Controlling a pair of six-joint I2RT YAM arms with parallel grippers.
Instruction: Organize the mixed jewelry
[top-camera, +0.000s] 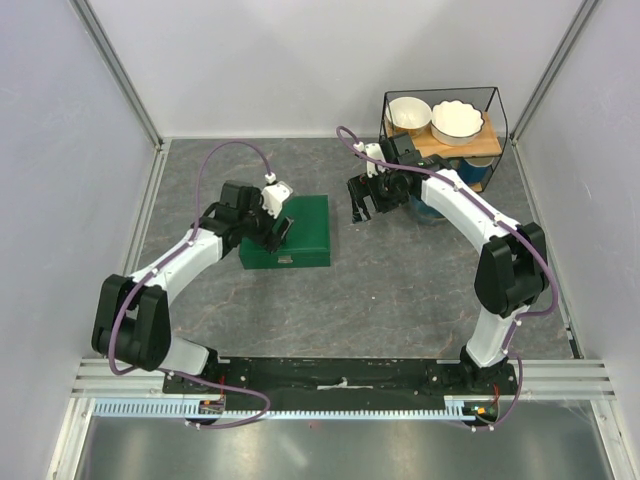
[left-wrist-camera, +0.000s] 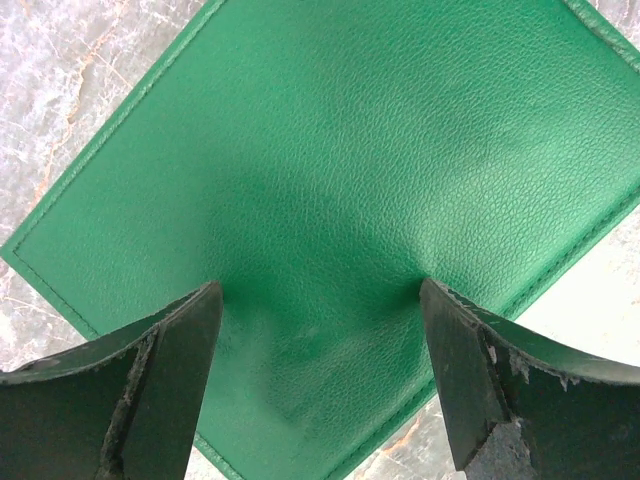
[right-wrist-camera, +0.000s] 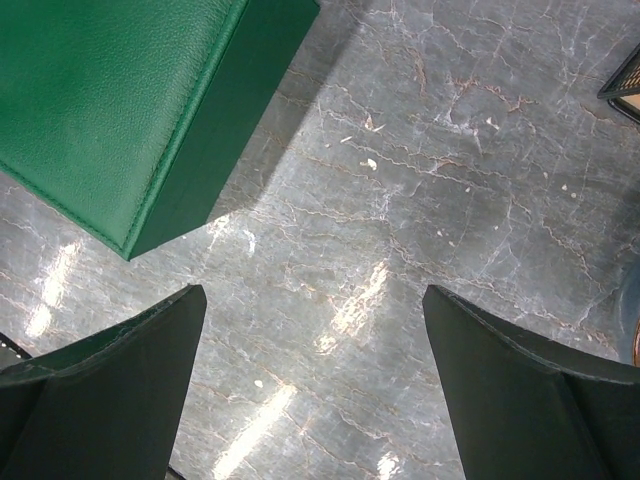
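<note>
A closed green box (top-camera: 305, 235) with a leather-grain lid lies on the grey marble table, left of centre. My left gripper (top-camera: 279, 231) hangs just over its lid (left-wrist-camera: 340, 150), jaws open wide with only the lid between them (left-wrist-camera: 320, 290). My right gripper (top-camera: 366, 203) hovers open above bare table to the right of the box; its view shows the gripper (right-wrist-camera: 315, 295) over marble and a corner of the box (right-wrist-camera: 90, 100) at upper left. The mixed jewelry is out of view in every frame.
A black wire-frame rack (top-camera: 497, 110) stands at the back right, holding two white bowls (top-camera: 408, 113) (top-camera: 457, 120) on a wooden shelf. Pale walls close in the table on three sides. The arm bases sit at the near edge.
</note>
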